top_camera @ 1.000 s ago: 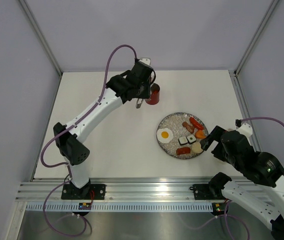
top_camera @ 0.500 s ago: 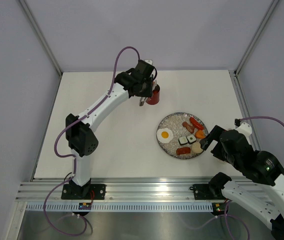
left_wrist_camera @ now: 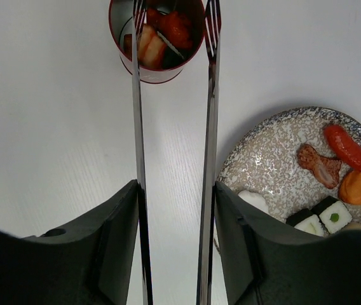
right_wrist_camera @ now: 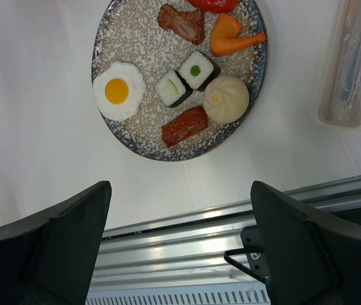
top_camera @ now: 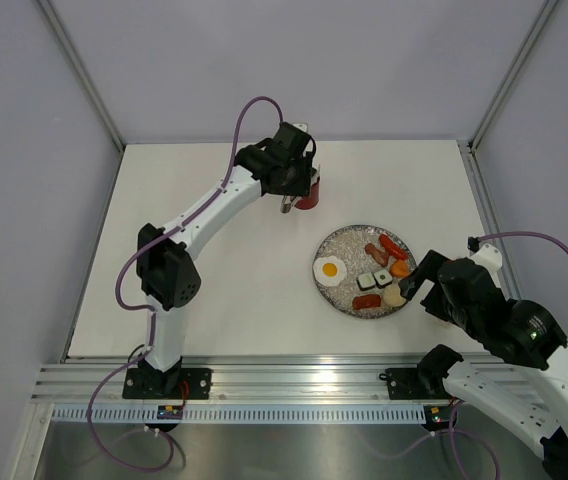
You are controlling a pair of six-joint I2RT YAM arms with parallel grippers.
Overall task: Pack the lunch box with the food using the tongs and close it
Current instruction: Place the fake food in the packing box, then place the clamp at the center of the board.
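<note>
Our left claw (left_wrist_camera: 176, 189) is half closed on the tongs (left_wrist_camera: 211, 127), whose spread tips hang over the open lunch box (left_wrist_camera: 156, 77) at the back of the table, with some food (left_wrist_camera: 168, 32) inside it. To the right, the plate (right_wrist_camera: 142, 44) carries the egg (right_wrist_camera: 118, 91), sushi (right_wrist_camera: 195, 70), sausages (right_wrist_camera: 185, 126), carrot (right_wrist_camera: 230, 37) and bun (right_wrist_camera: 226, 99). Our right claw (right_wrist_camera: 179, 190) hovers over the plate's near edge, wide open and empty.

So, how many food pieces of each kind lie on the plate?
Fried egg: 1
Sushi rolls: 2
Red sausages: 2
Brown meat piece: 1
Carrot: 1
Bun: 1
Total on the plate: 8
</note>
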